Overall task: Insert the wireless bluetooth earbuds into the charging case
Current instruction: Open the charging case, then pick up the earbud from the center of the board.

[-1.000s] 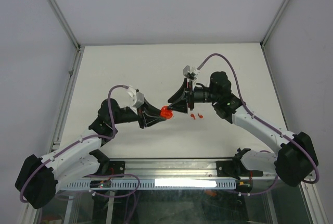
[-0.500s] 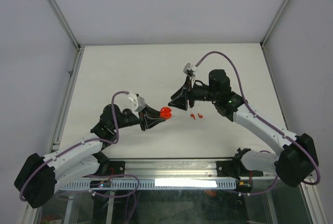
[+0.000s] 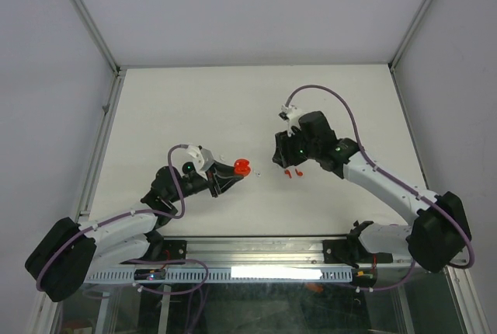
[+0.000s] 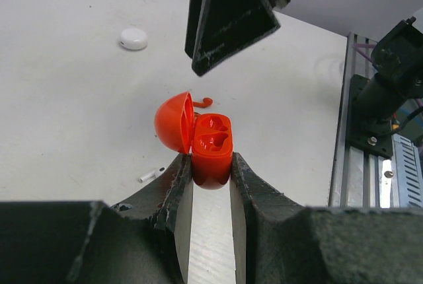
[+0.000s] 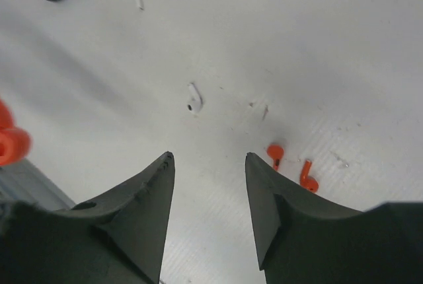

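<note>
Clamping the open red charging case [image 4: 211, 145] upright in my left gripper [image 4: 210, 165], I am hovering the right gripper [image 5: 209, 158], jaws spread and empty, beside two red earbuds [image 5: 275, 154] lying parallel, heads opposed, toward the bench's near edge.

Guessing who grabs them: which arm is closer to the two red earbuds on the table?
Right. The right gripper, open, hovers just beside the red earbuds; the left gripper is farther off, clamped on the open red case.

Bright even light, soft shadows, sharp
</note>
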Controlling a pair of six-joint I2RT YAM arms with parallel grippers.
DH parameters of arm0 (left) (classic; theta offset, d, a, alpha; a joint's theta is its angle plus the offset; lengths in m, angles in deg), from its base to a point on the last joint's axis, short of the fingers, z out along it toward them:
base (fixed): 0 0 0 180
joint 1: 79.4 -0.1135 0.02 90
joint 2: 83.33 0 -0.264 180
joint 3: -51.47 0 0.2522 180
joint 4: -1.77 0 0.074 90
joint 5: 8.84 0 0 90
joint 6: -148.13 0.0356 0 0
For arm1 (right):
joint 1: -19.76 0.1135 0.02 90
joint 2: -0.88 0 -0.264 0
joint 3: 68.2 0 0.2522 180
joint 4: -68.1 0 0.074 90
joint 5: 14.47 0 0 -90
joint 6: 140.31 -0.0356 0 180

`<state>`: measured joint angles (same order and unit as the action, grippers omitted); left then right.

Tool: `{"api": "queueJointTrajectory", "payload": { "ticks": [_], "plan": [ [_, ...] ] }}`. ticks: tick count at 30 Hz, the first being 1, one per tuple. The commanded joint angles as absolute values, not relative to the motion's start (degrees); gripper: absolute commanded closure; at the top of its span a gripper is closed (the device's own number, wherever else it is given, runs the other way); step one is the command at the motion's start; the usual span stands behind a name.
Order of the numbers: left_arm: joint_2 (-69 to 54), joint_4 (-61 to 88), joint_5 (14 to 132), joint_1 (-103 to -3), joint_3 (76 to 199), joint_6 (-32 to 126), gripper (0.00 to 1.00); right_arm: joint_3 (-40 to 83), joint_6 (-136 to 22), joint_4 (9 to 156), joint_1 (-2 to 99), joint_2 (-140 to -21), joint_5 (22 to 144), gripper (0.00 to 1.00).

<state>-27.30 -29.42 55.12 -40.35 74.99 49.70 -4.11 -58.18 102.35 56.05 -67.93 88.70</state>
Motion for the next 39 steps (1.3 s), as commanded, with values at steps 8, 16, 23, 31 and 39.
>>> {"api": "queueJointTrajectory", "payload": {
  "ticks": [8,16,23,31,39],
  "plan": [
    [-29.9,-31.2,62.1,-39.9,75.0,46.6,1.00,6.1,-64.1,115.2,61.6,-84.2,67.2,0.52],
    [-30.9,-30.3,63.5,-39.9,74.8,46.0,1.00,8.0,-65.2,116.4,61.7,-90.1,65.1,0.57],
    [-31.2,-30.2,62.3,-39.8,74.9,47.0,1.00,8.8,-65.1,117.0,60.8,-94.1,65.2,0.58],
    [-30.4,-31.3,59.3,-39.9,75.0,47.0,1.00,7.9,-64.8,115.9,60.4,-96.4,65.3,0.61],
    [-28.8,-32.7,58.2,-39.9,75.1,47.2,1.00,7.8,-65.3,116.2,60.3,-98.5,64.9,0.67]
  ]
}}
